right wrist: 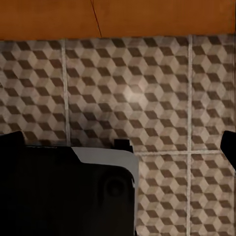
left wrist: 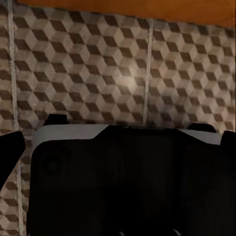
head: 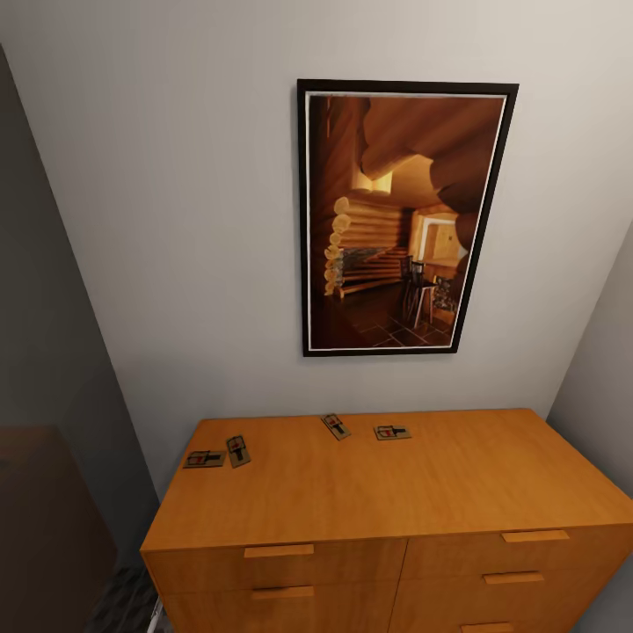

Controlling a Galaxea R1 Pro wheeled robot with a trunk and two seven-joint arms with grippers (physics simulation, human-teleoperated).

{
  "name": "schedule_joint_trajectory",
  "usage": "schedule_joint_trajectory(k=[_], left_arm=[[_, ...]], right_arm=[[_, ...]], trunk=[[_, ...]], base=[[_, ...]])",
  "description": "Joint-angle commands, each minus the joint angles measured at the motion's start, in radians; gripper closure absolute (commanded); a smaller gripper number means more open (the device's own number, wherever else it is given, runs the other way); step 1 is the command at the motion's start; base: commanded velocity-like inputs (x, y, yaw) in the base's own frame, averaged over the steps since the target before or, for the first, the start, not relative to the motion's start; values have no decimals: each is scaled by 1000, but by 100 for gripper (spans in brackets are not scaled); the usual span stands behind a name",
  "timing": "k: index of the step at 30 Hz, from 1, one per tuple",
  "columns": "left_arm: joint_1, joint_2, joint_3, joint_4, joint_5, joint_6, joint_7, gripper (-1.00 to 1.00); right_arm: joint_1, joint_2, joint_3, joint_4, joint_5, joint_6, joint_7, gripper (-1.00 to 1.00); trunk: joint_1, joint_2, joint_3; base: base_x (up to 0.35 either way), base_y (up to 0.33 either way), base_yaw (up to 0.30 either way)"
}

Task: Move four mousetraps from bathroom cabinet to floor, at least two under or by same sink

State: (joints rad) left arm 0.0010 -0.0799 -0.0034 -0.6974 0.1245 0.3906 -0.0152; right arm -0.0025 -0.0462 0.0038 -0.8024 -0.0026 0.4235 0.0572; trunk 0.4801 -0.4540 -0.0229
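Both our hands hang low over the bathroom floor [left wrist: 98,64]; their jaws are open and empty. All four mousetraps [head: 336,426] sit well above them on the cabinet [head: 369,492] top. Risk: reaching up blind could knock traps off the back edge.

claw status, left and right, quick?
Left claw: fingers spread at the frame edges, open, holding nothing.
Right claw: likewise open and empty.

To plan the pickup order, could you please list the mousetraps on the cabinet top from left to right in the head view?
Leftmost mousetrap → second mousetrap → third mousetrap → rightmost mousetrap, all lying flat near the back of the cabinet top.
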Motion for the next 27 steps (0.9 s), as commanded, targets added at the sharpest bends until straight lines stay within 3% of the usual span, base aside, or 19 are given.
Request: schedule_joint_trajectory(k=[1,3,8,11,12,18,19,25,26,27], left_arm=[[0,-4,-2,-45,9,41,1,-100],[0,-13,-10,-147,8,138,1,-100],[-1,-24,-54,-294,7,264,1,-100],[0,-27,-123,-399,12,334,2,-100],[0,-28,-164,-468,14,391,2,-100],[0,-40,-216,-603,16,501,3,-100],[0,-54,-238,-676,16,566,3,-100],[0,-80,-281,-759,18,628,3,-100],[0,-91,-312,-781,19,640,3,-100],[0,-93,-319,-785,19,641,3,-100]], right_arm=[[0,-4,-1,-41,-1,35,9,-100],[1,-12,-3,-137,-1,99,24,-100],[1,-23,-7,-269,-2,174,35,-100],[1,-26,-25,-360,-1,226,38,-100],[1,-29,-50,-424,-2,272,39,-100],[1,-35,-110,-566,-2,383,41,-100],[1,-36,-139,-650,-2,453,42,-100],[1,-37,-178,-732,-3,524,45,-100],[1,-38,-200,-748,-3,542,49,-100],[1,-38,-205,-751,-3,546,49,-100]], trunk=[[1,-2,-2],[1,-2,-2],[1,-2,-2],[1,-2,-2],[1,-2,-2],[1,-2,-2],[1,-2,-2],[1,-2,-2],[1,-2,-2],[1,-2,-2]], base=[[0,0,0],[0,0,0],[0,0,0],[0,0,0],[0,0,0],[0,0,0],[0,0,0],[0,0,0],[0,0,0],[0,0,0]])
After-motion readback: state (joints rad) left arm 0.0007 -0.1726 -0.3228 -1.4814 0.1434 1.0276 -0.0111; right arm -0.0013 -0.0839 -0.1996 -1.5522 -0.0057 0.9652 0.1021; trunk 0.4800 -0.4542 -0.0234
